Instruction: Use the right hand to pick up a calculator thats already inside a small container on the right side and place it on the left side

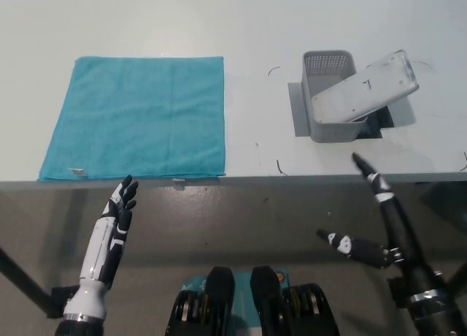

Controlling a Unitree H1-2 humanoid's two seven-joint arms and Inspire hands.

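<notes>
Two hands show below the table edge, and neither holds anything. Part of the calculator (365, 88) is hidden: its lower end sits down inside the small grey container (327, 64), while the upper end sticks out past the container's right rim, tilted up toward the far right. It lies face-down or back-up — no keys or display can be made out, only a pale surface with a small dark mark too faint to read. No brand or writing is legible anywhere; the little tag (78, 172) at the near-left corner of the teal cloth (139, 117) is too small to read. The container stands on a dark grey mat (298, 117) on the right side of the white table (248, 22), and most of that mat is covered by it. The cloth lies flat on the left side, well apart from the container. The black right hand (365, 212) hangs in front of the table edge just below the container, released, its fingers spread wide with one pointing up toward the table and another out to the left; it touches nothing. The white left hand (119, 212) rests at the lower left, near the cloth's front edge, open with fingers loosely together and pointing upward — its wrist runs off the bottom of the picture.
</notes>
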